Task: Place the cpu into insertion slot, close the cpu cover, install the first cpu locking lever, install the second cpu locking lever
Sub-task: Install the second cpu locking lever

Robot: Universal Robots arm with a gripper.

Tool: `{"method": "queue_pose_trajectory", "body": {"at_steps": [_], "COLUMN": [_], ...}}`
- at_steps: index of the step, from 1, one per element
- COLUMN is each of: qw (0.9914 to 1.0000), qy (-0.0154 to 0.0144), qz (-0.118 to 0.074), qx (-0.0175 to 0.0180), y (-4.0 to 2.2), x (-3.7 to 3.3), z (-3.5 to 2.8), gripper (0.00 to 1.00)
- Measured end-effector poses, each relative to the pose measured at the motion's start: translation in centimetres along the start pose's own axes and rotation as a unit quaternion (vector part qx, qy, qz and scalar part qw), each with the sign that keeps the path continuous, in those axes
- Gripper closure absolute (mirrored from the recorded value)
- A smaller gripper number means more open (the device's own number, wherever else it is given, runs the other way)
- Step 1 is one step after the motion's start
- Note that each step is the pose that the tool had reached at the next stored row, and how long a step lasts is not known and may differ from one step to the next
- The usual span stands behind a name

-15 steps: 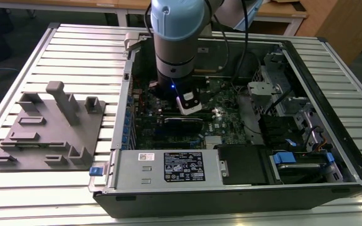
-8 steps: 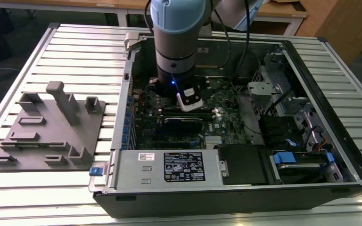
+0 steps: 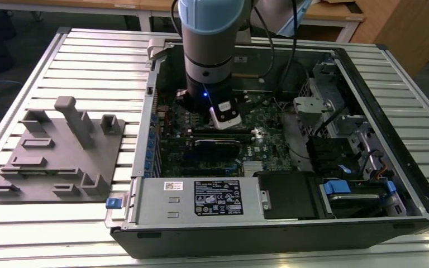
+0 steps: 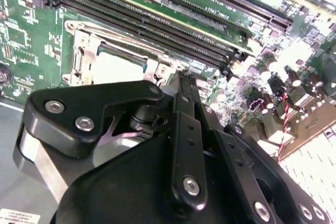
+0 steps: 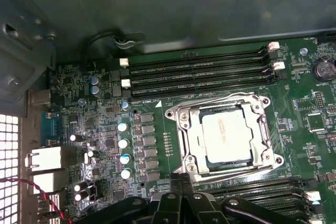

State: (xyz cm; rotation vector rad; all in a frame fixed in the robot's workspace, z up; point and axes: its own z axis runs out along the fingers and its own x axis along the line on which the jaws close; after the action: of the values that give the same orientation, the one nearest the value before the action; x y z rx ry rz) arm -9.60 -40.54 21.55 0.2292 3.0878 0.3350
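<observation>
On my slatted bench [image 3: 87,50] an open computer case [image 3: 393,220] lies beside a grey fixture block [image 3: 58,162] near one edge; its power supply box [image 3: 199,198] carries a white label.

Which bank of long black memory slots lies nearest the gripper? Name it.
The memory slots on the gripper's side of the insertion slot; the other bank runs beyond it.

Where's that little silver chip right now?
The cpu sits in the insertion slot on the green motherboard, framed by the cpu cover, between the long black memory slots, in the first wrist view.
</observation>
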Motion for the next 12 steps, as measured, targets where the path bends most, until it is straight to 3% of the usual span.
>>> {"method": "queue_pose_trajectory", "body": {"at_steps": [4, 12], "qw": [1.0, 1.0], "qy": [0.0001, 0.0], "qz": [0.0, 0.0], "qx": [0.0003, 0.0002], "y": [0.07, 0.38], "x": [-0.33, -2.3], "z": [0.0, 0.1], "gripper": [0.89, 0.89]}}
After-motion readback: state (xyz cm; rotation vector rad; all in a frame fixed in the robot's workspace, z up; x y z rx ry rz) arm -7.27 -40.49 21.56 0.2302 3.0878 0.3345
